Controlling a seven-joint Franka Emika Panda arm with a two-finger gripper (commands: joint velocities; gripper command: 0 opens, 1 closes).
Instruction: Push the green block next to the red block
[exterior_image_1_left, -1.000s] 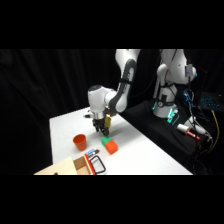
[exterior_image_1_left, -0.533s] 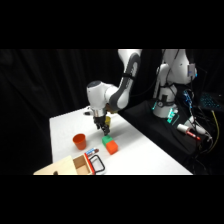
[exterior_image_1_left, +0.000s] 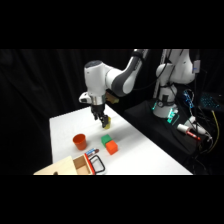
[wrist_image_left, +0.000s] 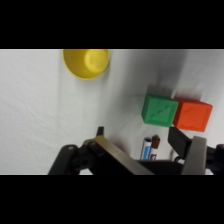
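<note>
On a white tabletop (exterior_image_1_left: 145, 155), the green block (wrist_image_left: 159, 109) and the red block (wrist_image_left: 193, 114) are seen side by side in the wrist view, with adjoining faces that appear to touch or nearly touch. In the side view the green block (exterior_image_1_left: 106, 139) lies just behind the red block (exterior_image_1_left: 111, 147), both near the middle of the tabletop. The push is therefore judged to be essentially done; nothing further seems to be needed beyond clearing the arm away.

The end effector (exterior_image_1_left: 103, 121) is held above the tabletop, behind and well above the green block and apart from it. Nothing is gripped. In the wrist view the end effector (wrist_image_left: 145, 145) shows two dark fingers (wrist_image_left: 183, 142) with a clear gap between them, so it is judged to be spread apart and empty.

A yellow cup (wrist_image_left: 86, 62) is seen at the top of the wrist view, well apart from the blocks. In the side view an orange-red cup (exterior_image_1_left: 79, 141) stands to the left of the blocks, and a wooden box (exterior_image_1_left: 75, 166) is placed at the near edge.

Compared with the picture taken half a second earlier, the blocks are found in the same adjoining position, while the end effector has been lifted clearly and drawn back from the green block.
</note>
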